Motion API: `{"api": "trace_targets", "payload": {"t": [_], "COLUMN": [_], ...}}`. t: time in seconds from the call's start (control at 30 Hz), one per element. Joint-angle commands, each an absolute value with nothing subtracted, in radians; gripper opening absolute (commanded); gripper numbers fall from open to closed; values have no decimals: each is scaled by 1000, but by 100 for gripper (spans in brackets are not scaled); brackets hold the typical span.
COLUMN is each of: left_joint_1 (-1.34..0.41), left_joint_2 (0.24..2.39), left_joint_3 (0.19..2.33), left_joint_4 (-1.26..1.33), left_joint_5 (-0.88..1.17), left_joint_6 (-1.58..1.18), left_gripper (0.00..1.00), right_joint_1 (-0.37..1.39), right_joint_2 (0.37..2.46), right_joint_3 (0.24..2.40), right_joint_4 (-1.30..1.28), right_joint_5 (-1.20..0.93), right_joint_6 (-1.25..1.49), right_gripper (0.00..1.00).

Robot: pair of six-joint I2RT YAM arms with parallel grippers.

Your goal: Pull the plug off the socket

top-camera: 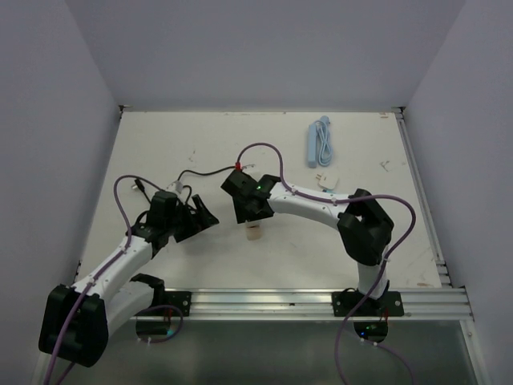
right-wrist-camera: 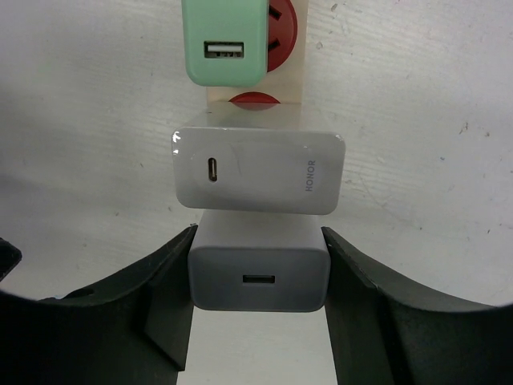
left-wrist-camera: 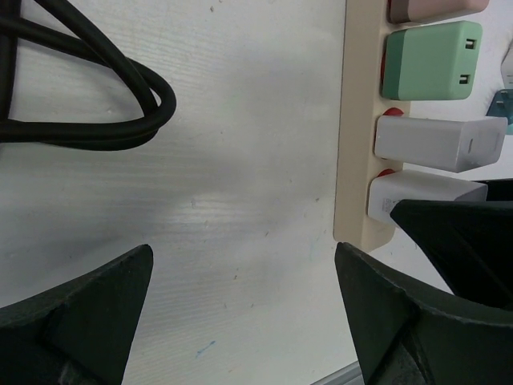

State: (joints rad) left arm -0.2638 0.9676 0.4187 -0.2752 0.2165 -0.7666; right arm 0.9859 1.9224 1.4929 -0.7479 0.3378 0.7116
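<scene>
A beige power strip (left-wrist-camera: 353, 120) lies on the table with several chargers plugged in a row. My right gripper (right-wrist-camera: 258, 269) is shut on the end plug, a white USB charger (right-wrist-camera: 259, 277), one finger pressed against each side. In the left wrist view this plug (left-wrist-camera: 417, 191) still sits against the strip's end socket. Beside it are a white HONOR charger (right-wrist-camera: 258, 171) and a green charger (right-wrist-camera: 226, 44). My left gripper (left-wrist-camera: 240, 277) is open and empty over bare table, just left of the strip's end. In the top view the right gripper (top-camera: 253, 218) covers most of the strip (top-camera: 255, 233).
A black cable (left-wrist-camera: 96, 96) loops on the table near the left gripper (top-camera: 195, 216). A blue strip with coiled cable (top-camera: 319, 141) and a small white adapter (top-camera: 327, 181) lie at the far right. Grey walls close in the table on three sides.
</scene>
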Motion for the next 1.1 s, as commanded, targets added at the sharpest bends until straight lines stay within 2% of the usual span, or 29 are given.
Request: {"api": "trace_targets", "payload": {"t": [0.0, 0.03, 0.2, 0.33, 0.5, 1.07], "left_joint_1": [-258, -258, -270, -327, -484, -664], "left_joint_2": [977, 979, 1000, 1026, 1120, 1407], "left_joint_3": [393, 384, 322, 324, 396, 494], "left_joint_4": [-173, -158, -28, 37, 69, 227], "left_joint_5": [268, 281, 356, 342, 267, 209], "left_joint_6": [-773, -776, -825, -865, -917, -1029], "left_gripper": [99, 99, 99, 98, 98, 87], "right_joint_1": [971, 963, 917, 879, 839, 733], "right_joint_2": [1882, 1876, 1809, 1758, 1712, 1655], "right_joint_3": [1453, 1434, 1352, 1281, 1203, 1035], "right_joint_4": [-695, -683, -611, -546, -474, -287], "right_joint_5": [313, 305, 252, 186, 106, -72], "right_joint_6": [738, 739, 761, 779, 805, 907], "right_gripper": [44, 36, 12, 5, 2, 0]}}
